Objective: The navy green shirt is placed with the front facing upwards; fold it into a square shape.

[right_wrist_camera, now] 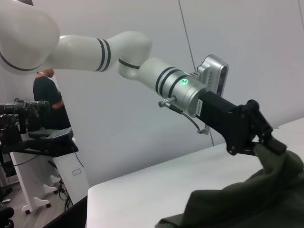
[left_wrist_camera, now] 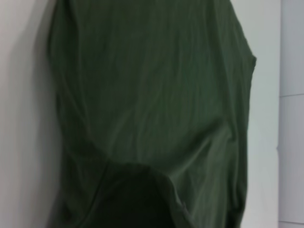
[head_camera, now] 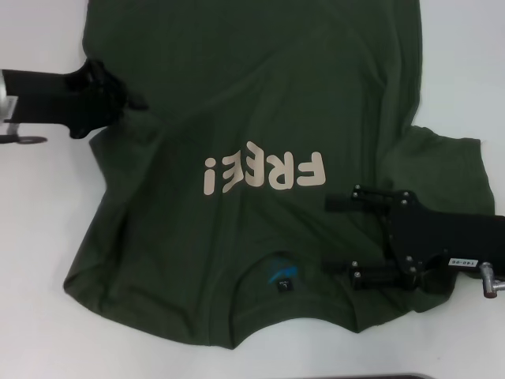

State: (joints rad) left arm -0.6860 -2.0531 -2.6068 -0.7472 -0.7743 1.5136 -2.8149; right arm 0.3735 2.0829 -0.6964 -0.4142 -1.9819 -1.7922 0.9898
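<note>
Am starting first side fold: left gripper at 10 o'clock pinching navy green shirt edge on white table. Right gripper at 4 o'clock hovering spread over shoulder (collar nearest me). Next: letting go of edge, I judge.

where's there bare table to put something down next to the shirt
Bare table lies off the shirt's left edge, below the left gripper pinching that edge. More shows at the far right corner, above the sleeve. It is crowded near the collar, where the right gripper hovers open.
</note>
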